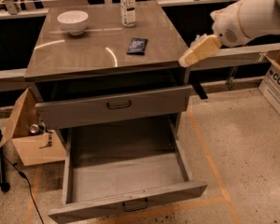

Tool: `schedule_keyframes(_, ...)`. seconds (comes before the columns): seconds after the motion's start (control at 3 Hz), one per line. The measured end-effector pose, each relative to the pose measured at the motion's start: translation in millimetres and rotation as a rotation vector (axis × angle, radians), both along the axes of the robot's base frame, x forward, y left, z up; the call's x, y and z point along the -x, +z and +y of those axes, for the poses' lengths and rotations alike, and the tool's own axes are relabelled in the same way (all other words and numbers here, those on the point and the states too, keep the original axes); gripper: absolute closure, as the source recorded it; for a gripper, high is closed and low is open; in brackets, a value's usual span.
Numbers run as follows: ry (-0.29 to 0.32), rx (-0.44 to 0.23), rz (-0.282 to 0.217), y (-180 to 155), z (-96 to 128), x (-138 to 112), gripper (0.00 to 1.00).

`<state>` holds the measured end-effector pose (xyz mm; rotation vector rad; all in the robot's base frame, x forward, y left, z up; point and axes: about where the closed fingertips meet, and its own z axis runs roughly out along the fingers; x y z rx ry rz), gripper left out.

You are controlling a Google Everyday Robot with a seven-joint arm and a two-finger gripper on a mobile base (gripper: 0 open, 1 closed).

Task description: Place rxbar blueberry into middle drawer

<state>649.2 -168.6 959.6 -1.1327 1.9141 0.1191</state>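
Observation:
The rxbar blueberry (137, 45), a small dark navy packet, lies flat on the cabinet top (98, 50), right of centre. The middle drawer (126, 171) is pulled far out at the bottom, showing a bare grey floor and a dark bar handle on its narrow front panel. My gripper (196, 52), cream-coloured on a white arm, reaches in from the right. It hovers at the cabinet top's right edge, right of the packet and apart from it. It holds nothing that I can see.
A white bowl (73, 21) and a clear white-labelled bottle (127, 4) stand at the back of the top. A drawer with a taller front panel (116, 106) sits slightly open above the middle drawer. A cardboard box (30, 134) stands left, another box (276, 83) right.

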Motion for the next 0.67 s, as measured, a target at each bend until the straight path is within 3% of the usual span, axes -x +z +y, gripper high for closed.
schedule_keyframes(0.33, -0.077, -0.116, 0.111, -28.0, 10.3, -54.7, 0.00)
schedule_keyframes(0.67, -0.159, -0.217, 0.259, -44.8, 22.1, -94.9, 0.00)
